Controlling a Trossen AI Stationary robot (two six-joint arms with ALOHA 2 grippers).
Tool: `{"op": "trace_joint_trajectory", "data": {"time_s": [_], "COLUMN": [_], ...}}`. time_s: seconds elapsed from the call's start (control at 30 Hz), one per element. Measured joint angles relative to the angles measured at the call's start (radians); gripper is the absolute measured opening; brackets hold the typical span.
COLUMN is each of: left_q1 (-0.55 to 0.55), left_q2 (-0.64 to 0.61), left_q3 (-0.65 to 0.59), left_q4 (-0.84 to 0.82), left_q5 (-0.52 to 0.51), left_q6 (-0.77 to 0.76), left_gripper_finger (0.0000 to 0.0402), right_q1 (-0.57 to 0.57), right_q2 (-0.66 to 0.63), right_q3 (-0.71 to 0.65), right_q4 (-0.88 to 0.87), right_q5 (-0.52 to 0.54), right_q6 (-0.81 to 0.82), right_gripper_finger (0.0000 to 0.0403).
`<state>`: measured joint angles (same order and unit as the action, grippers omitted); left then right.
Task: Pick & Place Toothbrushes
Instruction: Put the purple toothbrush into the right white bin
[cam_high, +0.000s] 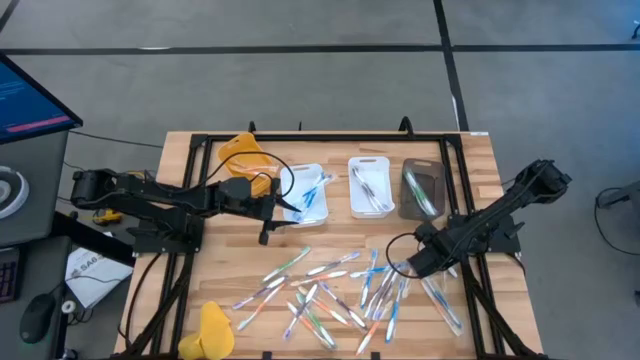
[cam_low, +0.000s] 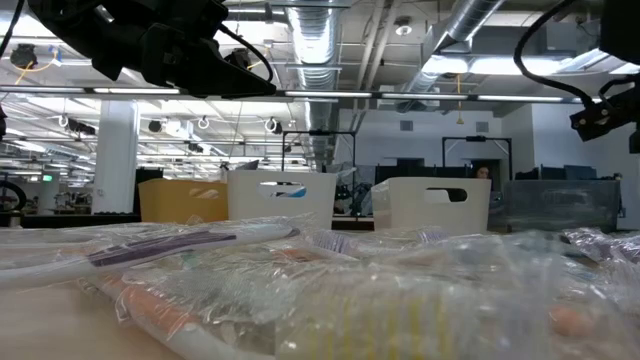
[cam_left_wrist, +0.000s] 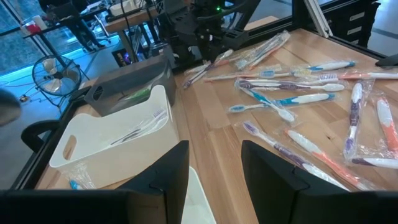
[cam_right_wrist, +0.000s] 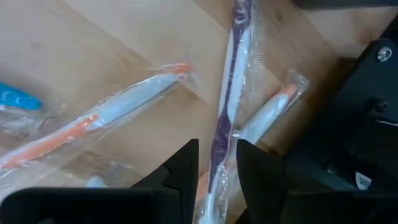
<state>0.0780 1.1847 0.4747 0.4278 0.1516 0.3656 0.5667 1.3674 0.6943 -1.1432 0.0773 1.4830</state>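
The right gripper (cam_right_wrist: 214, 168), jaws narrowly parted, straddles the wrapped purple toothbrush (cam_right_wrist: 227, 93), whose long axis runs straight ahead between its fingers.

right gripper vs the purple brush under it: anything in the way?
Nothing visible. In the right wrist view the right gripper straddles the wrapped purple toothbrush, its clear wrapper the only layer between. One orange-handled brush lies under the purple one, another off to the left. From above it sits over the pile's right edge.

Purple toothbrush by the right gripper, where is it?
In the right wrist view the wrapped purple toothbrush lies between the right gripper jaws across one orange toothbrush, with another orange one off to the left.
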Motion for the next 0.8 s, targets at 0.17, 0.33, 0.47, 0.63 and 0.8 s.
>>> {"op": "trace_joint_trajectory", "data": {"time_s": [0.17,0.33,0.47,0.63,0.8], "left_q1": [0.000,0.000,0.000,0.000,0.000], "left_q2": [0.000,0.000,0.000,0.000,0.000], "left_q3": [0.000,0.000,0.000,0.000,0.000], "left_q4": [0.000,0.000,0.000,0.000,0.000], "left_q5": [0.000,0.000,0.000,0.000,0.000], "left_q6": [0.000,0.000,0.000,0.000,0.000], "left_gripper_finger": [0.0141,0.0141,0.0141,0.0141,0.0141], "right_q1": [-0.009,-0.029,-0.044,-0.064,-0.072], "right_q2": [0.000,0.000,0.006,0.026,0.043], "right_q3": [-0.028,-0.077,-0.111,-0.147,-0.146], "right_q4": [0.044,0.087,0.114,0.185,0.193], "right_q5": [0.002,0.003,0.010,0.010,0.001], "right_q6": [0.005,0.010,0.006,-0.027,-0.032], "right_gripper_finger": [0.0102,0.0102,0.0102,0.0102,0.0094]}}
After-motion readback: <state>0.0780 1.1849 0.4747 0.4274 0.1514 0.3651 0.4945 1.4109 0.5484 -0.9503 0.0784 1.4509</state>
